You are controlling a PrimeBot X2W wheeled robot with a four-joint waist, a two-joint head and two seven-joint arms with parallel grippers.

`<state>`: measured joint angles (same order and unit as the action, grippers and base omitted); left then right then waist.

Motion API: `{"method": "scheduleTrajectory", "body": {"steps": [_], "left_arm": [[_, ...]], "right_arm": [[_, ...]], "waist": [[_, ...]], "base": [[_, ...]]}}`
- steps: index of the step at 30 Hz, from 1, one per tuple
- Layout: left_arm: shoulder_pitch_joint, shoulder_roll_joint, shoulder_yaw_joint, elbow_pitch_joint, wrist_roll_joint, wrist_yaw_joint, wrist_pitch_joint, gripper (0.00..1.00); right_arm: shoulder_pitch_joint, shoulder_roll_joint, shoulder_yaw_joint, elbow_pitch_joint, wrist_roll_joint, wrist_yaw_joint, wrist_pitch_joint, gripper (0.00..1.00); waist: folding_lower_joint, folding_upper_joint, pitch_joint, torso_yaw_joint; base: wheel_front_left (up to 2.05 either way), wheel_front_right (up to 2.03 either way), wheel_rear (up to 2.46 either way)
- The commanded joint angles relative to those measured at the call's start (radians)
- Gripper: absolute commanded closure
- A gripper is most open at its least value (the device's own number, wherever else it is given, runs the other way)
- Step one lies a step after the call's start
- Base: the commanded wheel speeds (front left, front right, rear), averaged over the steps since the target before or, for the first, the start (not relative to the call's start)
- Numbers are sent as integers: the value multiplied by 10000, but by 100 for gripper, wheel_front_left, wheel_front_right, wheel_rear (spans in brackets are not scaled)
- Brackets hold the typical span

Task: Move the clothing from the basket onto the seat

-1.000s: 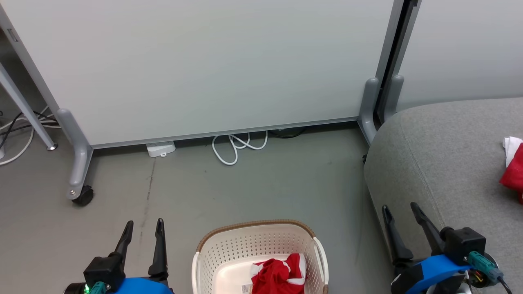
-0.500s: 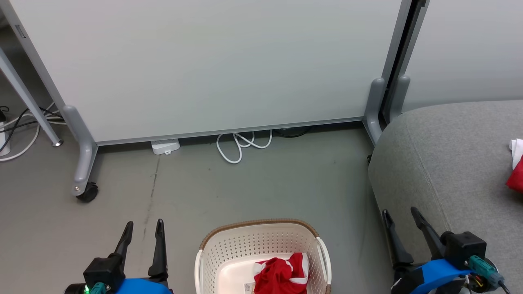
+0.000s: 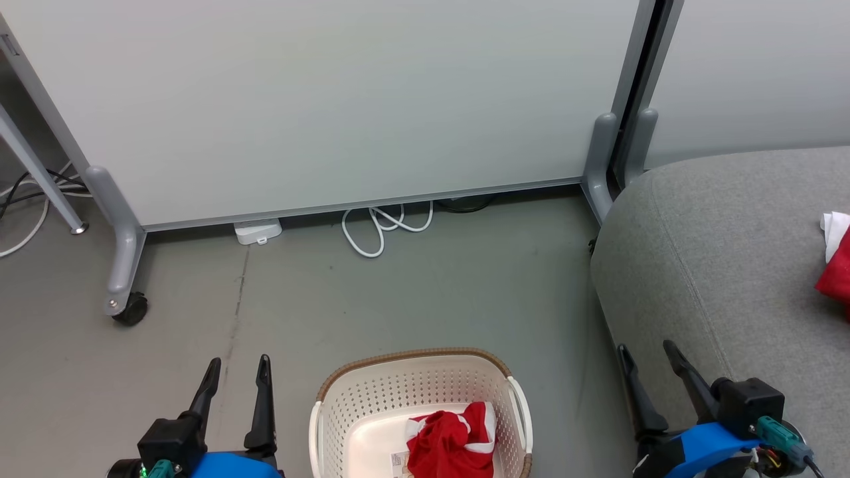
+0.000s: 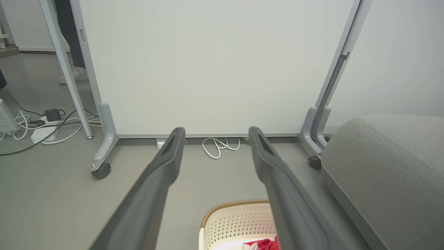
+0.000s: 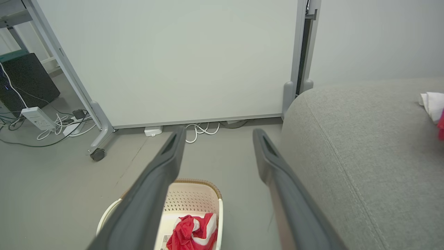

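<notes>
Grey floor [image 3: 398, 292], white partition [image 3: 332, 99] behind. Your basket [image 3: 412, 355] sits at 6 o'clock with red clothing [image 3: 451, 441] bunched inside; seat [image 3: 717, 252] at 3 o'clock. Left hand [image 3: 239, 362] and right hand [image 3: 644, 346] both hang spread, empty. Come straight down and pinch the thick middle.

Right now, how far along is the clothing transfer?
Partly done: one red piece already lies on the seat. Nothing in hand: the left gripper and right gripper hang open and empty. Left to do: the red clothing in the basket needs moving.
</notes>
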<state>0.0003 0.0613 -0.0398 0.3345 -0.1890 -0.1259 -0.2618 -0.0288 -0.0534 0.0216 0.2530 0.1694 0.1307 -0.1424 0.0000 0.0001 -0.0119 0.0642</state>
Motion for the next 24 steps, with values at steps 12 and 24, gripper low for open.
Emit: {"method": "scheduleTrajectory", "body": {"steps": [12,24], "left_arm": [[-72,500,-368,-194,-386,-76,-48,0],[-1611,639,-1116,510,-273,-76,-46,0]], "right_arm": [[-421,-73,338,-97,-96,1,-22,0],[-1339,-48,937,-604,-202,1,-66,0]], "waist": [[0,-1,703,-688],[0,-1,2997,-2041]], "base": [[0,0,0],[0,0,0]]}}
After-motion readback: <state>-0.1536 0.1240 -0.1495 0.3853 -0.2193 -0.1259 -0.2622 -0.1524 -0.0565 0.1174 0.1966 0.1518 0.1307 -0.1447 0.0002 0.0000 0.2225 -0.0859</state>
